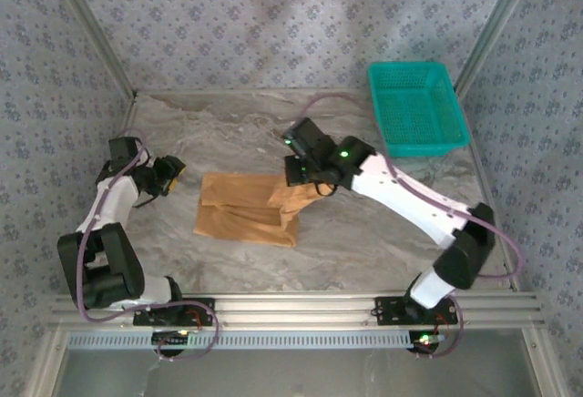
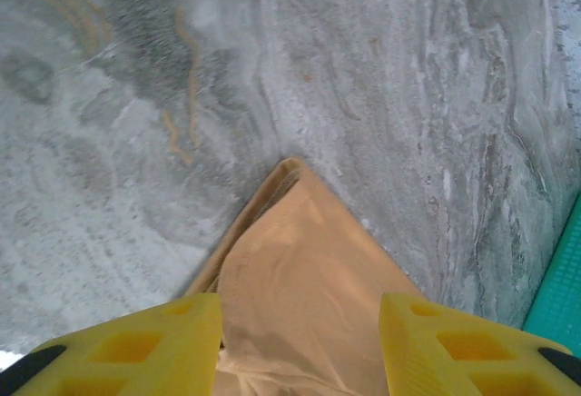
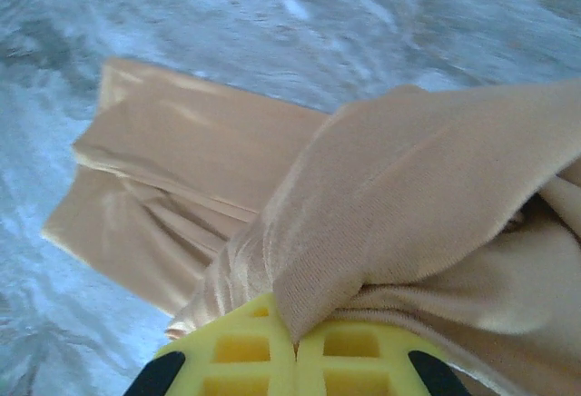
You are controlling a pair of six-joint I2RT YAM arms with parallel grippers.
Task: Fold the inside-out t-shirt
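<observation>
The right jaws are pressed together on a bunched fold of the plain tan, orange-brown t-shirt of thin soft cloth (image 3: 182, 160). In the right wrist view the two yellow fingers (image 3: 241, 351) meet with cloth squeezed between them, and the gathered fabric rises and drapes over their tips. The left jaws stand wide apart and hold nothing. Their yellow fingers (image 2: 136, 341) frame a pointed corner of the shirt (image 2: 309, 269) that lies flat on the grey marbled desk (image 2: 182, 69).

From above, the shirt (image 1: 241, 210) lies as a rough folded rectangle in the middle of the desk (image 1: 364, 233). Its right edge is lifted where the right arm grips it, and the left arm is just off its left side, apart from it. The teal plastic mesh basket (image 1: 375, 87) sits at the far right corner, well apart from the shirt.

The cloth looks light and limp. It wrinkles into pleats where pinched and sags under its own weight, so it will likely not keep a straight edge unless it is held at two points. It seems neither slippery nor fragile, though a thin pinch could catch only one layer and let the rest slide. The best holds are probably the corners or the hem edge through all layers. The free corner by the left jaws looks like a sound second grip.
</observation>
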